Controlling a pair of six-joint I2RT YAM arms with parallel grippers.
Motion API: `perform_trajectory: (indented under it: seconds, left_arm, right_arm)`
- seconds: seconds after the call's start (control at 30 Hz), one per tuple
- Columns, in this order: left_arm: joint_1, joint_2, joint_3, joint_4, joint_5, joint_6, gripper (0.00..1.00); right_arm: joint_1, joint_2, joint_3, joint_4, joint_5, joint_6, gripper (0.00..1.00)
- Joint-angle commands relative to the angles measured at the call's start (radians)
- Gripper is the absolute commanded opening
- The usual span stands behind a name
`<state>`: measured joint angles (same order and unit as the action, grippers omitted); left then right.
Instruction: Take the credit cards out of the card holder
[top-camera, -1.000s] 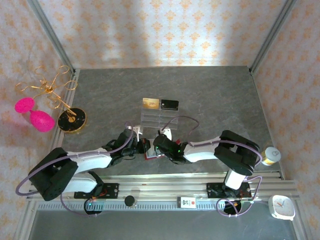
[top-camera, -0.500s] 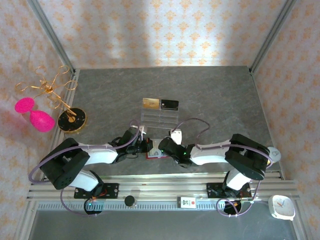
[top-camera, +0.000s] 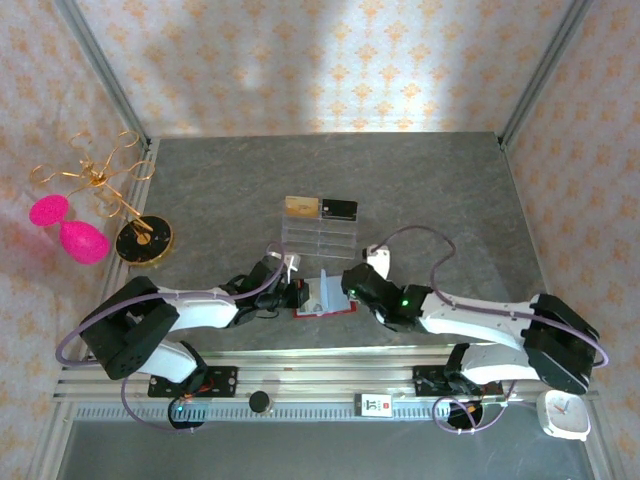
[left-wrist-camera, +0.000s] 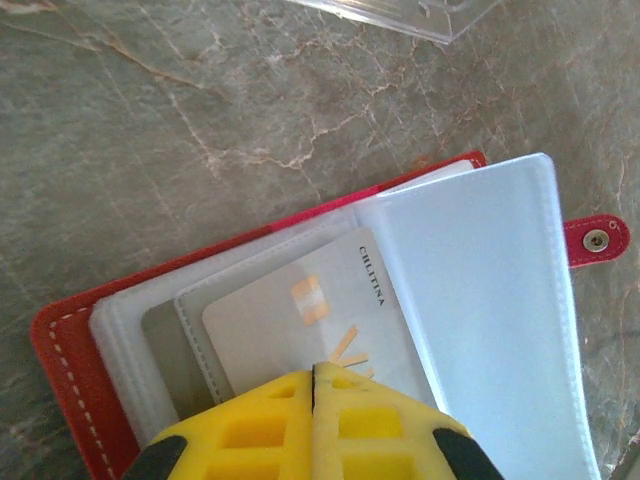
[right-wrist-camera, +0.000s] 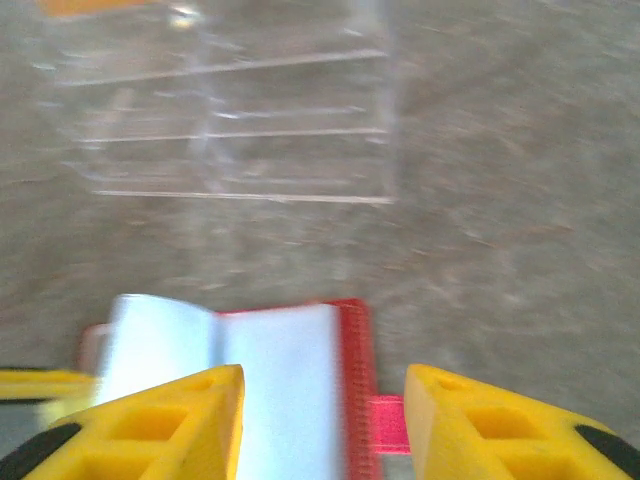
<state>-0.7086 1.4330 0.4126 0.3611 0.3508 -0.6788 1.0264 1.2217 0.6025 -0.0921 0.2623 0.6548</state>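
Left end effector (left-wrist-camera: 313, 420) is pinched shut at the near edge of the whitish credit card (left-wrist-camera: 300, 320). Darker credit card (left-wrist-camera: 165, 348) is tucked beside it. Both sit in the open red card holder (left-wrist-camera: 60, 350), flat on the counter (left-wrist-camera: 150, 120). Right end effector (right-wrist-camera: 322, 385) is moderately wide and empty, straddling the holder's red tab (right-wrist-camera: 385, 420). Clear stand (right-wrist-camera: 240, 120) is beyond.

You're in a lab test booth dressed up as a home: patterned wallpaper panels (top-camera: 330, 60) hang in a bare aluminium frame (top-camera: 100, 70). The stone-look table (top-camera: 430, 180) ends at a slotted rail (top-camera: 330, 365), where the left arm (top-camera: 190, 310) and right arm (top-camera: 480, 320) are bolted.
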Motion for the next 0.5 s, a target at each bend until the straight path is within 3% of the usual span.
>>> perform_trajectory:
  seconds: [0.0,0.2,0.47]
  left_arm:
    - [-0.020,-0.031,0.037,-0.054,-0.033,0.028,0.00]
    - [-0.100,-0.026,0.141,-0.129,-0.059,0.054,0.00]
    - [-0.134,0.196,0.271,-0.129,0.055,0.081,0.00]
  right_arm:
    - [0.003,0.010,0.061,0.074,-0.131,-0.091,0.42]
    - [0.001,0.016,0.065,0.068,-0.089,-0.079,0.40]
    - [-0.001,-0.149,-0.047,0.055,0.005,-0.002,0.37]
